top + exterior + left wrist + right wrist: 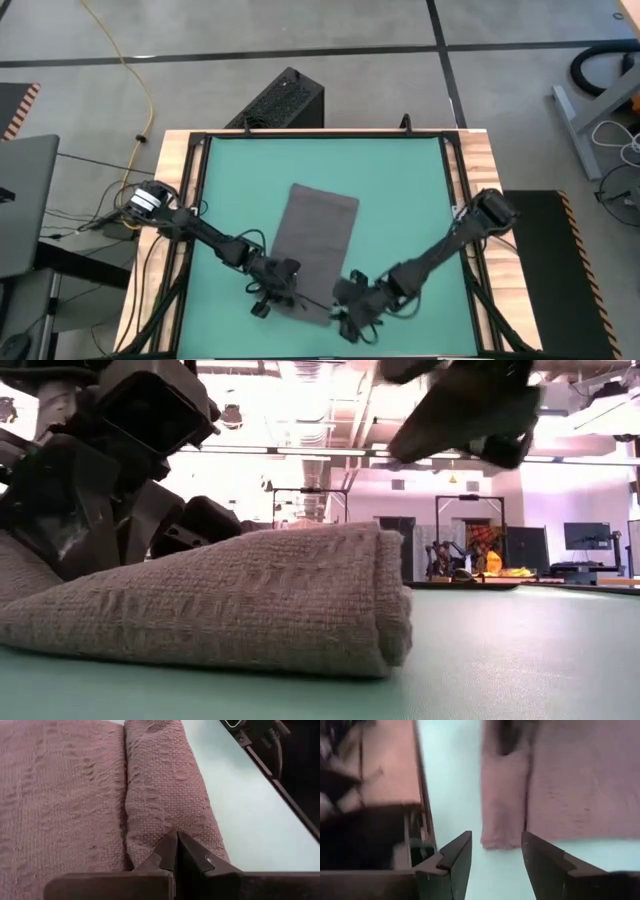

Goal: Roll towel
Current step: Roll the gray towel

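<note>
The dark grey towel [318, 235] lies lengthwise on the green table [400, 190]. Its near end is rolled into a thick roll [250, 600] that rests on the table, and the rest lies flat toward the far edge. My left gripper [275, 290] is shut at the roll's left end [165, 785]. My right gripper [348, 310] is open and raised off the table. It is just off the roll's right end [502, 805], which shows beyond its fingers, and it touches nothing. My left gripper has its shut fingertips [170, 845] on the top of the roll [172, 822], at its left end. The fingers come slanting down from the table's left and lie along the roll. How much cloth is between them is hidden. The roll rests on the table.
The table's black frame rail [280, 785] and wooden border [385, 765] run close to the roll on the near side. A black box [280, 100] stands beyond the far edge. Bare green table lies to the right of the towel [520, 650].
</note>
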Robot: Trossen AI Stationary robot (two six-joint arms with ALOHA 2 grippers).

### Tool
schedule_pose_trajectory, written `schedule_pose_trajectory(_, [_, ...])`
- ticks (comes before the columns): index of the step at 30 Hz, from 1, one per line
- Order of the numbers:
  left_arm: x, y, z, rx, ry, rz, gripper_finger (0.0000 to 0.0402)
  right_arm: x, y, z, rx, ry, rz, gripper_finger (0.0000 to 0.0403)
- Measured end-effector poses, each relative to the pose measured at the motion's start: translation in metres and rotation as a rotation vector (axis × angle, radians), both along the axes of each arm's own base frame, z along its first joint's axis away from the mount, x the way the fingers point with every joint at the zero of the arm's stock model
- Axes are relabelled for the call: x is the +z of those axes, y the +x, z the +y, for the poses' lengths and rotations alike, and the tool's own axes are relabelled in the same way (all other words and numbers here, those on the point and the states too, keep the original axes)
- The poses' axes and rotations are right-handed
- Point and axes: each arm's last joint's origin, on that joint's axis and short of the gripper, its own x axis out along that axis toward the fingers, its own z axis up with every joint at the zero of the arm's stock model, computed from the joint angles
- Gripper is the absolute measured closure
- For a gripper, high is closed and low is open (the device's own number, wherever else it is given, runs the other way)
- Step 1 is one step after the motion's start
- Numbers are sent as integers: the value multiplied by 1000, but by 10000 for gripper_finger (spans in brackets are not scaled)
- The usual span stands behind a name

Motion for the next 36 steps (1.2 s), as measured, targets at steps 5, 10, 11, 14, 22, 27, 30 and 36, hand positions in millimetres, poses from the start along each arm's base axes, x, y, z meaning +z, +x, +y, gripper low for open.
schedule_pose_trajectory(5, [0, 5, 11, 6, -45, 21, 401, -22, -8, 34, 308, -324, -141, 210])
schedule_pose_trajectory(10, [1, 8, 19, 19, -76, 37, 401, -50, -3, 53, 575, -604, -275, 220])
schedule_pose_trajectory(11, [1, 8, 20, 21, -82, 37, 401, -55, -2, 54, 592, -639, -275, 223])
schedule_pose_trajectory(14, [1, 9, 21, 29, -92, 42, 401, -63, 3, 52, 608, -677, -285, 233])
schedule_pose_trajectory(22, [1, 9, 22, 46, -101, 56, 401, -60, 17, 40, 615, -733, -330, 245])
schedule_pose_trajectory(27, [1, 9, 22, 41, -107, 59, 401, -63, 19, 32, 614, -745, -283, 243])
schedule_pose_trajectory(30, [1, 9, 23, 32, -119, 64, 401, -65, 22, 25, 590, -731, -241, 243])
schedule_pose_trajectory(36, [1, 9, 23, 19, -125, 65, 401, -71, 23, 13, 565, -726, -149, 243])
